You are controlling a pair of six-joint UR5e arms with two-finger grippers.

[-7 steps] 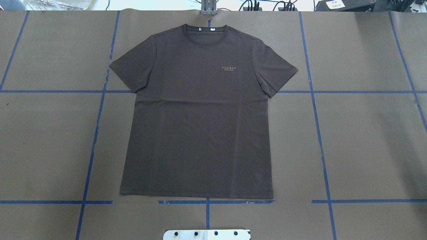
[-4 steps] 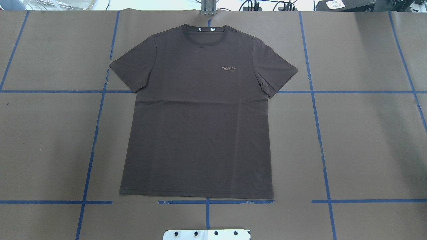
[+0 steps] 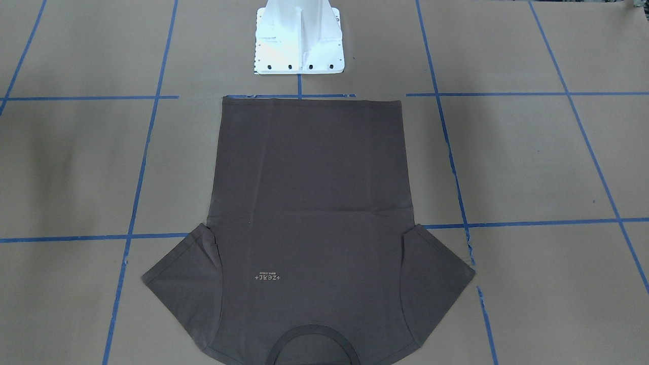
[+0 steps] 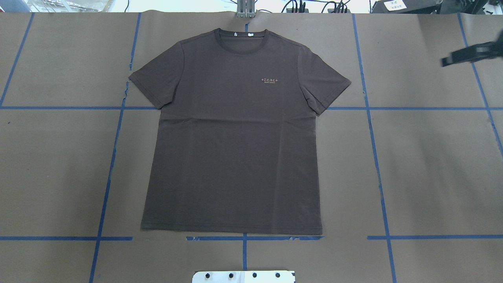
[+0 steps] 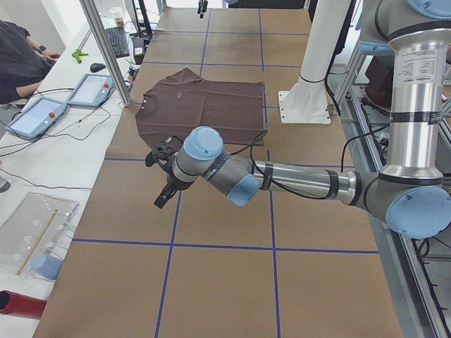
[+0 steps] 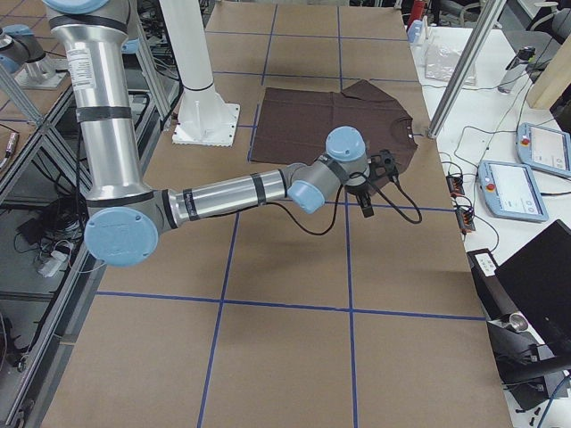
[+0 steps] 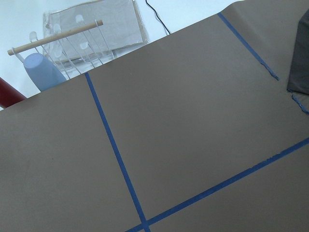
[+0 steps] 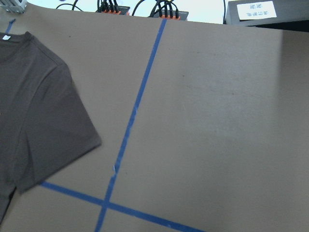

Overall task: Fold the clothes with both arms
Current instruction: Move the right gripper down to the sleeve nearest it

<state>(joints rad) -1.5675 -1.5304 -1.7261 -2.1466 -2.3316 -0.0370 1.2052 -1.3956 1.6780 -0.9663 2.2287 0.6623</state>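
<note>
overhead: rear, downward | front: opposite, steep | sides: table [image 5: 211, 282] ends | wrists: close | shared: T-shirt [image 4: 232, 149]

T-shirt [image 4: 235, 137]: dark grey-brown, short-sleeved. Laid flat on table [image 4: 432, 165], front up, both sleeves spread, nothing folded. Ribbed round collar [image 4: 240, 42] with white neck tags [image 4: 251, 34] turned away from robot base. Small pale chest lettering [image 4: 269, 80] shown.

Left arm [image 5: 303, 179]: stretched high over table. T-shirt well apart from left gripper [image 5: 163, 196], to robot's right of it.

Right arm [image 6: 223, 192]: stretched likewise. T-shirt well apart from right gripper [image 4: 456, 58], to robot's left of it; nearest sleeve [image 8: 53, 121] untouched.

Jaw states not discernible.
</note>
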